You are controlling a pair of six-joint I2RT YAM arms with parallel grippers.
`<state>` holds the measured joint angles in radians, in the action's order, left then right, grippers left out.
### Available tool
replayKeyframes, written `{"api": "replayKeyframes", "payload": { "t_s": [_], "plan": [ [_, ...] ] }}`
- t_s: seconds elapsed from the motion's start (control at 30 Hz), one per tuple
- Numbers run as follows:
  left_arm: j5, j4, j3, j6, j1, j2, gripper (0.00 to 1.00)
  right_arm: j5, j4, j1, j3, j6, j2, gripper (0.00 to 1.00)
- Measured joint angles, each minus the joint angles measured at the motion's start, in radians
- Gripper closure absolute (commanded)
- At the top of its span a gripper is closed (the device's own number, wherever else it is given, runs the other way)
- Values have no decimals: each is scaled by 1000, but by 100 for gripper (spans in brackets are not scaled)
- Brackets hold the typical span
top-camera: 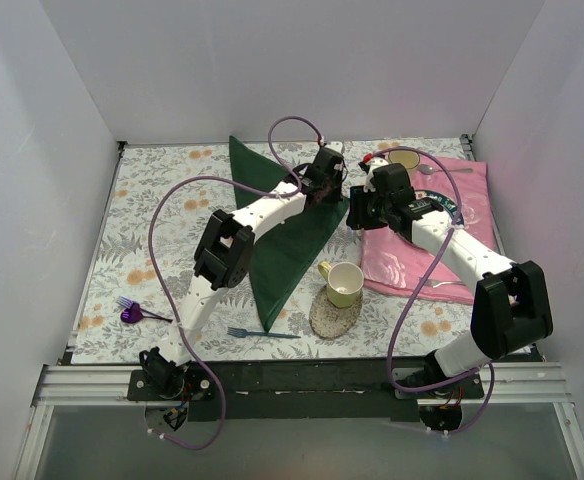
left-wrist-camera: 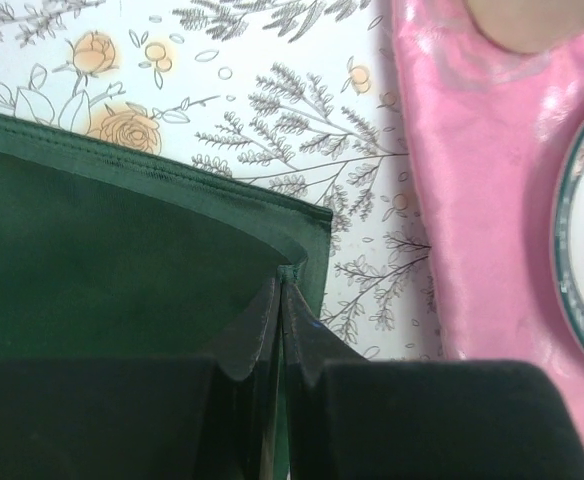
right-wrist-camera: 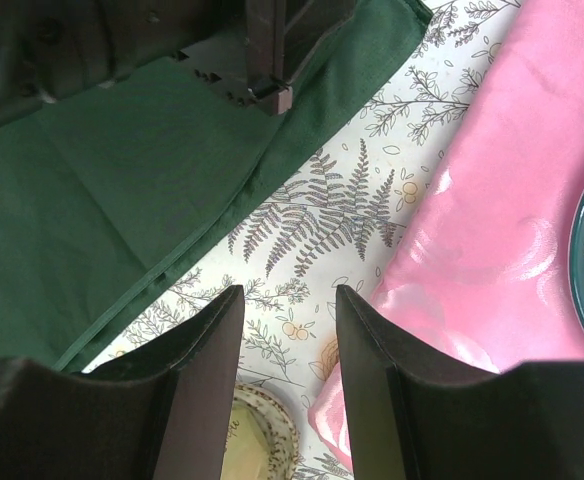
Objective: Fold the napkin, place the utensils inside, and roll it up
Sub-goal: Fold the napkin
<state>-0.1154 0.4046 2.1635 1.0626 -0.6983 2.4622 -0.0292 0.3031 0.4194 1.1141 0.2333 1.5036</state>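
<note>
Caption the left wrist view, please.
Left tool pinches the dark green napkin near its corner, floral tablecloth and pink cloth beyond.

1. Left arm (top-camera: 272, 207) and right arm (top-camera: 452, 245): white tubular links behind the fingers, joined by blocky black housings.
2. Purple cables (top-camera: 151, 235) loop alongside each arm, back from the fingers to the bases.
3. Fingers (right-wrist-camera: 210, 370): dark, flat, tapering blades on black blocks.
</note>
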Motion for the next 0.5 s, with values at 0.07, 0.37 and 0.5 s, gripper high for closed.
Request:
{"api": "replayKeyframes", "payload": {
  "t_s": [0.07,0.37,0.5],
  "plan": [
    [-2,-2,8,0,0,19,100,0,0,-1,0,0,0,50],
    [-16,1,24,-4,-1,53,100,0,0,-4,0,1,-1,51],
    [-16,-9,31,-3,-1,53,100,0,0,-6,0,2,-2,50]
  ]
}}
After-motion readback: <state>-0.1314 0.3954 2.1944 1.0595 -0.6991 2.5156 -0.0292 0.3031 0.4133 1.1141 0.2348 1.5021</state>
